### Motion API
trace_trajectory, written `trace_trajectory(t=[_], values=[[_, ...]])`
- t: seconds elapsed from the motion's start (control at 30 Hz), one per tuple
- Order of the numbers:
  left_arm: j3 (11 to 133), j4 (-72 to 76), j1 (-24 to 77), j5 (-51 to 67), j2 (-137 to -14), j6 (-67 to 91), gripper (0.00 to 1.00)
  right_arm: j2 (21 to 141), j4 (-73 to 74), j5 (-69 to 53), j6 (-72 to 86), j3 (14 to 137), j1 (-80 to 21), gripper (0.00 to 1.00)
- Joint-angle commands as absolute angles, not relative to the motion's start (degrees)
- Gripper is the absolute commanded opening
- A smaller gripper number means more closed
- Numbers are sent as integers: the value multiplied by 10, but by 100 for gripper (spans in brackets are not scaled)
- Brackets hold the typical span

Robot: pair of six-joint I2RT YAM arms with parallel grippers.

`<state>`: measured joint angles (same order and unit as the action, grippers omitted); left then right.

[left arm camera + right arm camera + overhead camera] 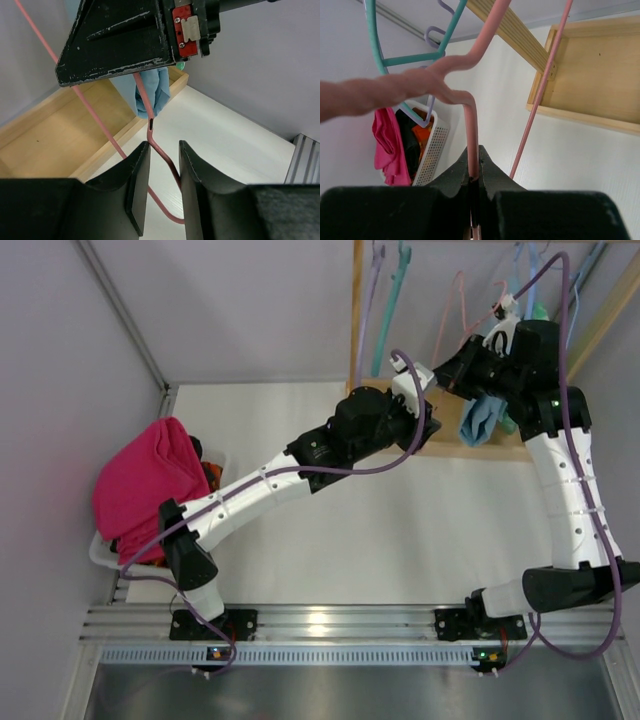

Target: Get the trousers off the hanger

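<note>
The light blue trousers (482, 420) hang bunched behind a bare pink wire hanger (455, 310) at the wooden rack (357, 330). My right gripper (445, 375) is shut on the hanger; in the right wrist view the pink wire (471, 125) is pinched between its fingers (474, 152). My left gripper (430, 422) sits just left of the trousers. In the left wrist view it (164, 149) is open, with the hanger's lower wire (162, 155) running between the jaws. The trousers (154, 92) hang just beyond, under the right gripper's black body (120, 40).
Teal (380, 55) and lilac (434, 34) hangers hang on the rack beside the pink one. The rack's wooden base (505, 452) lies under the trousers. A white basket (105, 555) with a bright pink cloth (145, 485) stands at the table's left edge.
</note>
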<state>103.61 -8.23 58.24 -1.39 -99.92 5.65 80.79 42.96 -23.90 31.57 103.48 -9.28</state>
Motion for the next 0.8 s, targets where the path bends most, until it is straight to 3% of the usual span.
trace_trajectory(t=[0.0,0.17,0.3,0.37,0.43,0.53,0.73,0.77], values=[[1049,-113,587,-12,-1000,97,34,774,395,-237,321,1044,-104,0],[1020,-123,588,-3,-984,134,30,776,392,-230,321,1054,-103,0],[1016,-126,589,5,-977,155,19,777,389,-236,328,1053,-104,0],[1019,-125,589,17,-976,161,1,780,380,-243,331,1052,-103,0],[1026,-124,589,6,-976,177,0,779,367,-268,340,1044,-103,0],[1041,-106,584,6,-970,210,0,771,338,-287,350,1024,-104,24],[1083,-93,579,-38,-972,217,0,758,316,-288,351,1008,-97,61],[1093,-98,576,-42,-975,222,0,758,316,-287,351,1009,-94,73]])
